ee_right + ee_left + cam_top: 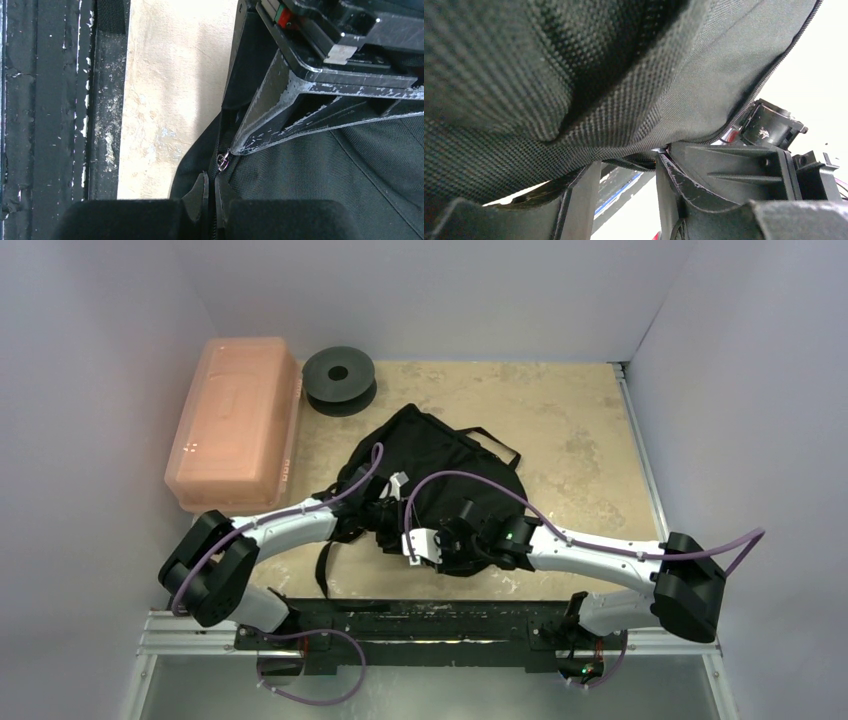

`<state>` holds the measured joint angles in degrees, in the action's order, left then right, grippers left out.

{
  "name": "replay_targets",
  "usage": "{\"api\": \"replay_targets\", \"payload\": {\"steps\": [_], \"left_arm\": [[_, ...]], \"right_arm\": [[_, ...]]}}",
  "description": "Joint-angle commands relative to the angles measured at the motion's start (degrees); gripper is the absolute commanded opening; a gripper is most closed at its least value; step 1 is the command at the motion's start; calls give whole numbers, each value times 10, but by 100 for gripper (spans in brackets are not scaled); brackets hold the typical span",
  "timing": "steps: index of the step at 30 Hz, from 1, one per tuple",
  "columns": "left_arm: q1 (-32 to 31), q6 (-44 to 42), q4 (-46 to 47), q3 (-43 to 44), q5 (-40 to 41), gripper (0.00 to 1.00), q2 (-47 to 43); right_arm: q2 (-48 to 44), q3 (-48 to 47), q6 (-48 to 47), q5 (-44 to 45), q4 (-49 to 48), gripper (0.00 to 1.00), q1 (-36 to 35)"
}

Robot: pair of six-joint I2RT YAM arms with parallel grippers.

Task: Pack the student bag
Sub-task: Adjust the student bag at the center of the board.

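Black fabric: that's the student bag (450, 455), slumped in the middle of the table (580, 430), its near edge right where both arms meet, straps trailing loose
Right gripper (210, 189): pads pinched together on the bag's zip line, so clenched on the bag, just beside the little metal zip pull (222, 161). Reckon it's anchoring that edge so the soft cloth can't slide away
Left gripper (629, 164): tucked in under a flap of weave that drapes over it. Fingers stand apart with a fold across the tips, and honestly I can't tell if it's pinching or just propping
Why two arms on one spot: floppy bag, so my guess is one pins the seam while the other lifts the flap to hold the mouth open
Zip: teeth run along the lifted flap's edge, but how far it's undone is hidden
Other stuff: pink box (235, 420) and black spool (339, 378) sit at the far left, close beside the bag
Progress: looks like the opening stage, nothing being loaded yet
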<state>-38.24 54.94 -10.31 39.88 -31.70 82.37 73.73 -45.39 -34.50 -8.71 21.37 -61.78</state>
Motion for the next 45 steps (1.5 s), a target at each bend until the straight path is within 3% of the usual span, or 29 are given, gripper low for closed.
{"api": "replay_targets", "payload": {"steps": [1, 3, 5, 9, 12, 19, 29, 30, 34, 37, 40, 42, 45], "left_arm": [[-8, 11, 25, 18, -1, 44, 18], [-9, 16, 36, 16, -1, 42, 20], [-10, 19, 45, 10, 6, 33, 13], [-9, 17, 38, -1, 45, 0, -17], [-9, 8, 6, -4, 100, 0, -52], [2, 6, -205, -2, 321, 0, -142], [38, -52, -215, 17, 448, 0, -146], [38, -62, -213, 25, 441, 0, -147], [40, -78, -209, 30, 451, 0, -169], [44, -88, -230, 29, 477, 0, -184], [47, -85, -239, 15, 486, 0, -194], [52, -77, -247, 9, 486, 0, -195], [58, -91, -271, 23, 455, 0, -186]], "right_arm": [[-13, 2, 2, 0, 3, 0, -11], [-12, 2, 2, 2, 3, 0, -13], [-12, 3, 3, 7, 4, 0, -16], [-9, 4, 3, 9, 8, 0, -23], [-5, 5, 3, 11, 18, 0, -30], [-24, 23, 6, 11, 18, 0, -40], [-79, 37, 5, -4, 6, 0, -42], [-79, 35, 10, -8, -1, 3, -42], [-114, 38, 59, -80, -66, 57, -42], [-199, 74, 138, -60, -170, 95, -34], [-271, 96, 269, 86, -272, 99, -14], [-278, 82, 374, 169, -279, 99, 45], [-210, 16, 525, 107, -198, 99, 221]]}}
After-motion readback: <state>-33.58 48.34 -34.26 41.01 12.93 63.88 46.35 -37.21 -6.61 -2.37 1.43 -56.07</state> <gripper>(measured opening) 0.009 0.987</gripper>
